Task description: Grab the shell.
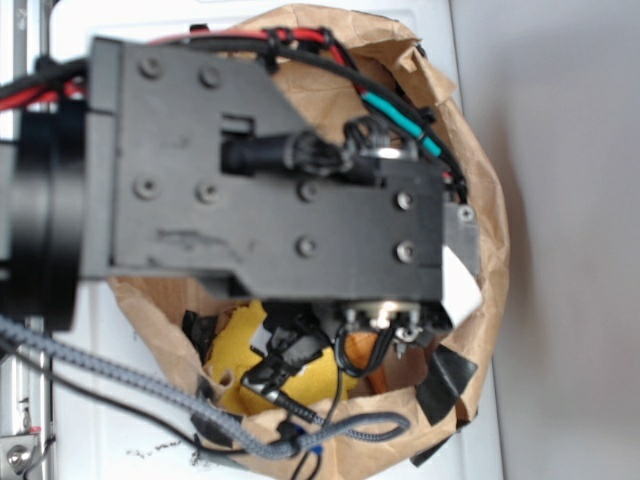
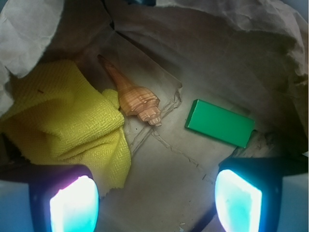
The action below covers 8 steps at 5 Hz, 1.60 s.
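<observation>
The orange-brown shell (image 2: 136, 98) lies on the brown paper floor of the bag, its pointed tail toward the upper left, resting against the edge of the yellow cloth (image 2: 63, 118). My gripper (image 2: 155, 197) hangs above the bag floor, open, with only bare paper between its glowing pads (image 2: 73, 204). The shell is ahead of the fingertips, slightly left of centre. In the exterior view the arm's black body covers most of the bag; a bit of orange that may be the shell (image 1: 360, 352) shows under it, beside the cloth (image 1: 242, 352).
A flat green block (image 2: 220, 123) lies to the right of the shell. Crumpled walls of the paper bag (image 2: 231, 38) rise all around. In the exterior view the bag's rim (image 1: 490, 230) rings the arm, and cables (image 1: 150, 385) hang across the front.
</observation>
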{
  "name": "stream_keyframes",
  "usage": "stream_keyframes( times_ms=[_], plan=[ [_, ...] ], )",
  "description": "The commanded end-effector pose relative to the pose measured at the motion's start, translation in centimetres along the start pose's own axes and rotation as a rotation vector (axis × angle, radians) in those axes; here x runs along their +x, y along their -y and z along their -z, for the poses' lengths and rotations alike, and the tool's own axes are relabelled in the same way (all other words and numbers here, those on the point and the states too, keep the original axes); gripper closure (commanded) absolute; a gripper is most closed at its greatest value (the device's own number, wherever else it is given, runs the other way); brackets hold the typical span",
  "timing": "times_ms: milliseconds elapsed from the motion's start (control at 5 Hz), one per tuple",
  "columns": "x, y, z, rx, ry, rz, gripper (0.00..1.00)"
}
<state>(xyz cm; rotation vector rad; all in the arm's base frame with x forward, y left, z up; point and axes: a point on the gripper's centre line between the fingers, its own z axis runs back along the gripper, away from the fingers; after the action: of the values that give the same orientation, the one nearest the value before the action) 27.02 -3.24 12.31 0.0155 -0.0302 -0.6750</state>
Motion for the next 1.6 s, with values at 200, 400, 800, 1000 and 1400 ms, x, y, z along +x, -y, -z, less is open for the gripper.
stream_keyframes(
  times_ms=[200, 400, 800, 1000, 1400],
  plan=[
    [1.7, -0.1, 2.4, 0.025, 0.054, 0.056, 0.0],
    [2.4, -0.2, 4.1, 0.064, 0.038, 0.053, 0.0],
    [4.8, 1.8, 7.2, 0.002, 0.072, 0.179, 0.0],
    [5.0, 2.4, 8.0, -0.09, 0.164, 0.22, 0.0],
    [4.3, 1.6, 10.2, -0.116, 0.185, 0.168, 1.0]
  ],
)
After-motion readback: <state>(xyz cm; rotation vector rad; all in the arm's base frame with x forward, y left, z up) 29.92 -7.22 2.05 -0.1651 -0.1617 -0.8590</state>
